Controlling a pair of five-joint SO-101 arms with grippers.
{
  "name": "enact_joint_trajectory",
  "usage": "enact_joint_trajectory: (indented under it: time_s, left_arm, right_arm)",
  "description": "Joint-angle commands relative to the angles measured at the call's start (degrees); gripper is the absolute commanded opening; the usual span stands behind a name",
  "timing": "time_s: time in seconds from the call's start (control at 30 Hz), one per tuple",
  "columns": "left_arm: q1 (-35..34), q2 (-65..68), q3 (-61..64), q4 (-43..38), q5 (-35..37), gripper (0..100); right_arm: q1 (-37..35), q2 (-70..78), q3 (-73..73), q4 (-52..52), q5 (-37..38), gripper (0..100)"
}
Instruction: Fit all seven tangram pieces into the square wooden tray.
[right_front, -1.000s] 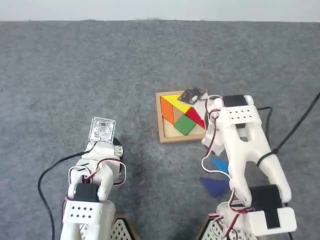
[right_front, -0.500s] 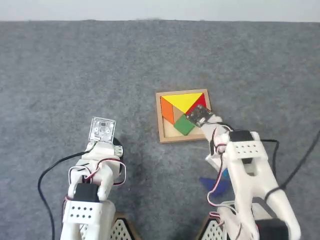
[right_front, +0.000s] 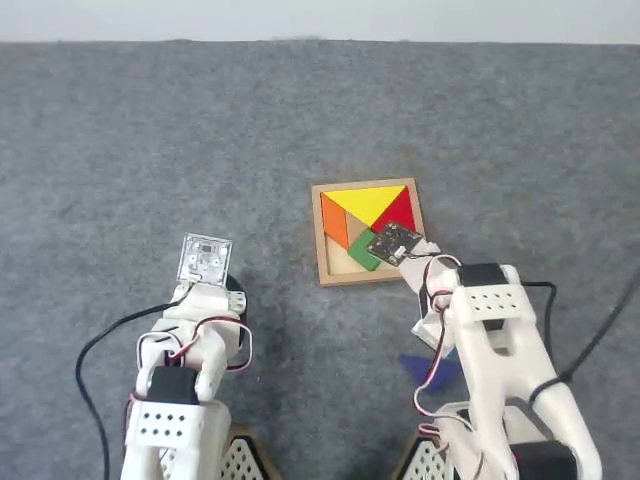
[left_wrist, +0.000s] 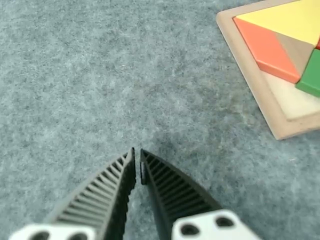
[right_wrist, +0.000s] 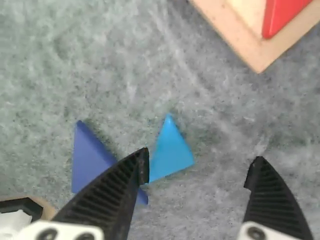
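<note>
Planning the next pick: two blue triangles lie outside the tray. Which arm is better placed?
Right. The right gripper, open, hangs over the light blue triangle, the dark blue triangle beside it. The left gripper is shut over carpet, to the left of the tray.

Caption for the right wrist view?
Open right gripper above the light blue triangle and dark blue triangle, near the tray.

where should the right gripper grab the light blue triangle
Probably from above, pinching its two slanted sides near the wide end: the light blue triangle lies flat on the carpet. Keep the open right gripper off the dark blue triangle beside it.
</note>
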Motion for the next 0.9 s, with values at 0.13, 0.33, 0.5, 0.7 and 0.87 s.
enact_joint_trajectory:
  time_s: [0.13, 0.33, 0.5, 0.7, 0.87]
  left_arm:
    - [-0.26, -0.7, -0.48, 0.09, 0.44, 2]
    - [-0.26, -0.7, -0.48, 0.09, 0.44, 2]
    - [-0.26, -0.7, -0.48, 0.09, 0.44, 2]
    - [-0.26, -0.7, -0.48, 0.09, 0.44, 2]
    - [-0.26, -0.7, -0.48, 0.09, 0.44, 2]
  right_arm:
    - [0.4, 10.24, -0.44, -7.6, -5.27, 30.8]
    - [0.4, 12.26, -0.7, -8.22, -5.54, 27.9]
    - [0.4, 12.26, -0.7, -8.04, -7.21, 16.7]
    - [0.4, 12.18, -0.7, -8.04, -9.49, 15.8]
    - [0.48, 12.09, -0.7, -7.52, -9.32, 16.8]
